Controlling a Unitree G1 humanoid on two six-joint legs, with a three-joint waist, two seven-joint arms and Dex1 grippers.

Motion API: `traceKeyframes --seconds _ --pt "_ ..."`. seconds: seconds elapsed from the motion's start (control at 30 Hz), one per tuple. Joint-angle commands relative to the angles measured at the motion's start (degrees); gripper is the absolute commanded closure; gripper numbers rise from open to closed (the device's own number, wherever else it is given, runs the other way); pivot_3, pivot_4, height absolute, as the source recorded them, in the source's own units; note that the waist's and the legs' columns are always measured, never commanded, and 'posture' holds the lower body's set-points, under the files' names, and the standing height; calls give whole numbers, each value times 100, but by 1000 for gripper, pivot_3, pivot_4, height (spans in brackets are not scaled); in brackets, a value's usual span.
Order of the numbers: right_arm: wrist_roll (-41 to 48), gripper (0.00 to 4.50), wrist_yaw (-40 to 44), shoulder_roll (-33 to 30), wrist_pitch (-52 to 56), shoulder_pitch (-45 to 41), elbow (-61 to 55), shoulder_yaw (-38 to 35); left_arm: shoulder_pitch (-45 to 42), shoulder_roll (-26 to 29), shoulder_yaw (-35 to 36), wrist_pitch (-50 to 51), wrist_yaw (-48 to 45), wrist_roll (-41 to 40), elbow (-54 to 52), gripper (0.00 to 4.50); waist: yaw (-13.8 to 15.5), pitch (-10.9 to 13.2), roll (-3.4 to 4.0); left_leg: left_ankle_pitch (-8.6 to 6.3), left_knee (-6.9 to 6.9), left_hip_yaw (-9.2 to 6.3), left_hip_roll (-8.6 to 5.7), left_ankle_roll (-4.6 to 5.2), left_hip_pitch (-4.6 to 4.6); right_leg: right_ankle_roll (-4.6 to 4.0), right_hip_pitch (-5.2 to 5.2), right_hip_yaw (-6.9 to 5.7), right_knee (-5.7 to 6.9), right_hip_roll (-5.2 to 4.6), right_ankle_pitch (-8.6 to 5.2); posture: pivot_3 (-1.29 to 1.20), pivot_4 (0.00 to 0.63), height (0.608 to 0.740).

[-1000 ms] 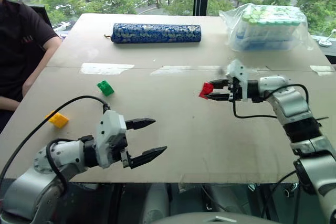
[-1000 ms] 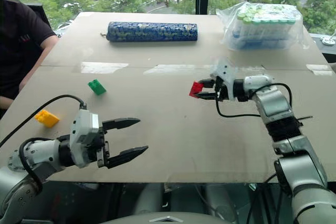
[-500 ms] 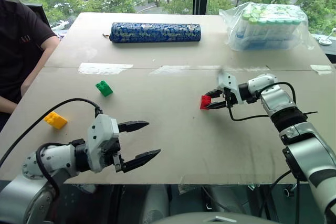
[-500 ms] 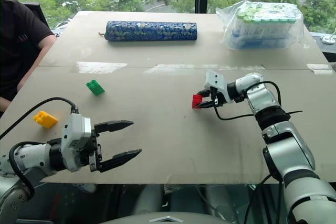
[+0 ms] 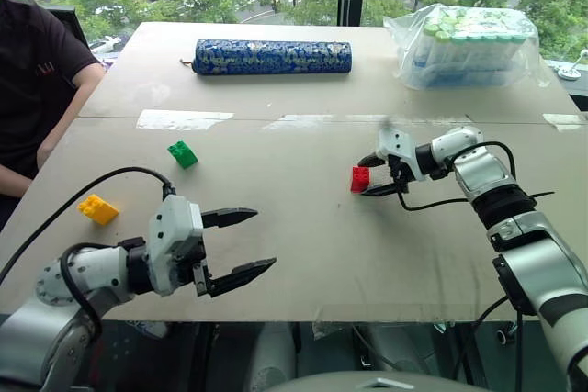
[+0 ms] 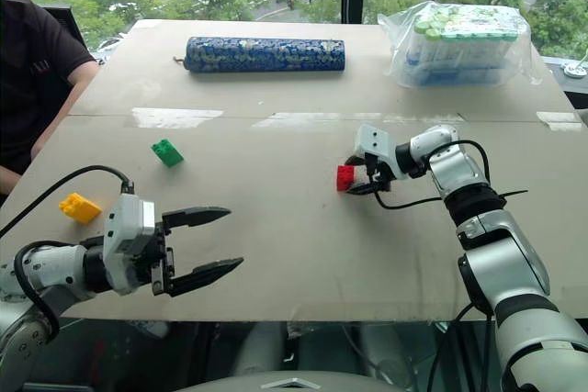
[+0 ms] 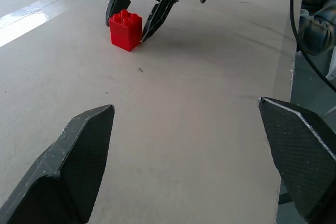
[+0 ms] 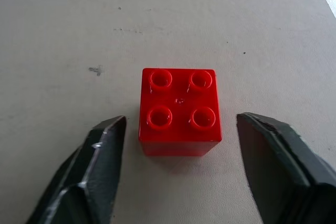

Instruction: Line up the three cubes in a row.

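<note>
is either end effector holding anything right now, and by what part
Nothing is held. The right end effector stands open around the red cube, which sits on the table with gaps on both sides. The left end effector is open, holding nothing.

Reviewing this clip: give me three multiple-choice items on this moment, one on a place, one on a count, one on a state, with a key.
1. Where is the red cube?
A. On the table, between the right gripper's jaws
B. Beside the yellow cube
C. On the blue roll

2. How many cubes lie on the table?
A. One
B. Two
C. Three

3. The right gripper's jaws are:
A. Shut on the red cube
B. Open, clear of it
C. Shut, empty

Key: 1 A, it stands on the board between the fingers; 2 C, red, yellow and the green cube; 3 B, gaps show on both sides.
</note>
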Motion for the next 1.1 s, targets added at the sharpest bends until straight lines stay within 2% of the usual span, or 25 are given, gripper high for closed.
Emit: traceKeyframes --seconds 0.03,0.13,0.2,0.27,0.4,0.47,0.63,0.77,0.97,1.0,1.03,1.1 --pt "26 33 -62 -35 -53 -28 -222 -126 -29 17 99 -107 29 68 22 0 -1 0 0 0 0 1 0 0 0 0 0 0 0 0 0 0 150 740" --pt "236 33 27 -168 41 108 -664 -302 -92 -260 230 49 596 59 178 0 3 1 1 0 0 0 0 0 -1 0 0 0 0 -1 0 0 150 740" --pt "776 33 316 -330 254 409 -1488 -594 -229 -632 420 260 1481 199 422 0 13 1 1 0 -1 0 0 0 -2 0 0 -1 0 -3 0 0 150 740" --pt "1566 33 359 -413 904 792 -2527 -1014 -427 -895 532 408 2332 602 680 0 39 2 -1 0 -1 -7 0 0 -6 2 1 -8 0 -5 0 0 150 740" --pt "2511 33 -259 -413 1869 1570 -4254 -1581 -987 -1118 614 888 3377 924 1052 0 38 1 -6 0 0 -28 0 0 -7 3 3 -15 3 -3 1 0 150 740" --pt "2764 33 -725 -358 2182 1971 -4992 -1761 -1359 -1066 565 1168 3572 953 1345 0 58 -5 -18 0 2 -37 -2 0 -8 3 10 -26 5 -5 1 0 150 740" --pt "3063 33 -1502 -340 2628 2538 -6151 -1885 -2459 -296 -72 950 2820 1416 2889 0 44 -1 -23 0 8 -38 -7 -1 -7 4 11 -27 8 -4 2 0 150 740" --pt "3240 33 -1799 -549 2950 2792 -6700 -1952 -3949 239 -1045 145 2047 2299 5032 0 37 3 -30 1 9 -37 -7 -2 -5 3 9 -24 7 7 1 0 150 740" --pt "3513 33 -2251 -859 3302 3089 -7280 -2163 -5707 249 -1997 -1065 1255 3288 7746 0 121 6 -36 1 7 -29 -6 -1 -21 3 0 -23 -5 12 1 0 150 740" --pt "3559 0 -2316 -892 3337 3118 -7337 -2187 -5878 226 -2072 -1195 1127 3367 8015 535 125 7 -38 0 7 -28 -6 -1 -23 3 -2 -22 -8 12 0 0 150 740" --pt "3603 0 -2392 -920 3377 3155 -7399 -2216 -6017 192 -2133 -1353 985 3434 8270 797 138 8 -39 0 7 -28 -5 -1 -26 3 -3 -22 -9 12 0 0 150 740" --pt "3646 0 -2516 -983 3426 3228 -7505 -2248 -6202 154 -2227 -1542 684 3541 8667 1816 138 7 -40 0 7 -30 -4 -1 -45 3 -23 -24 -9 13 0 0 150 740"
